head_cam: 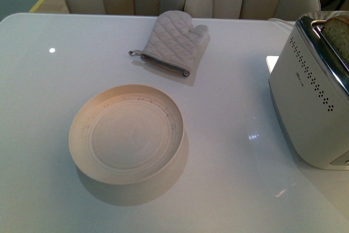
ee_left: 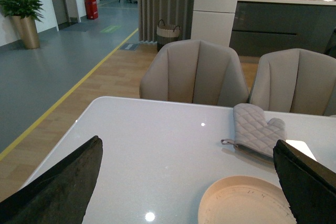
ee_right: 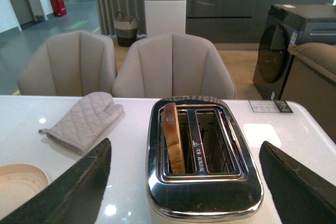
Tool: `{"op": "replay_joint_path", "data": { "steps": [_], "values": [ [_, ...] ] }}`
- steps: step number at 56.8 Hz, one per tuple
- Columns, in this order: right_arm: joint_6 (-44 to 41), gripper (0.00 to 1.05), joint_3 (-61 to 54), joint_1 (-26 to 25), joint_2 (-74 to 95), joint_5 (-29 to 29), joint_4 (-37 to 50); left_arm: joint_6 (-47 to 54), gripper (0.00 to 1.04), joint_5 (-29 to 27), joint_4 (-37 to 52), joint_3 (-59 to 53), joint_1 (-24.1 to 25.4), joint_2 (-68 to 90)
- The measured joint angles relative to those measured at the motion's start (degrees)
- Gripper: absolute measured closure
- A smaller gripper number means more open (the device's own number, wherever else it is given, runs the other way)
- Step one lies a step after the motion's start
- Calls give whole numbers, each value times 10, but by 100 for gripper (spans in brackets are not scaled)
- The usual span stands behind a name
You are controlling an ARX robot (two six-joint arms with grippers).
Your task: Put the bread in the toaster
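The white toaster [head_cam: 311, 105] with a chrome slotted top stands at the table's right edge. The bread [ee_right: 172, 139], a tan slice with a brown crust, stands upright in one slot of the toaster [ee_right: 202, 187], its top sticking out; it also shows in the front view [head_cam: 338, 34]. My right gripper [ee_right: 186, 192] is open and empty above the toaster, its fingers wide on either side. My left gripper [ee_left: 189, 187] is open and empty above the table near the bowl. Neither arm shows in the front view.
An empty cream bowl [head_cam: 126, 135] sits at the table's middle front, also in the left wrist view [ee_left: 247, 203]. A grey quilted oven mitt [head_cam: 172, 42] lies at the back centre. Two beige chairs [ee_left: 194, 72] stand behind the table.
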Motion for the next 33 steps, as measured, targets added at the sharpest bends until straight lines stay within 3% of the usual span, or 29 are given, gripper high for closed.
{"op": "replay_joint_path", "data": {
  "steps": [2,33],
  "values": [
    [1,8,0,0,0,0,0,0,7,0,0,0,0,0],
    [2,9,0,0,0,0,0,0,7,0,0,0,0,0]
  ]
}}
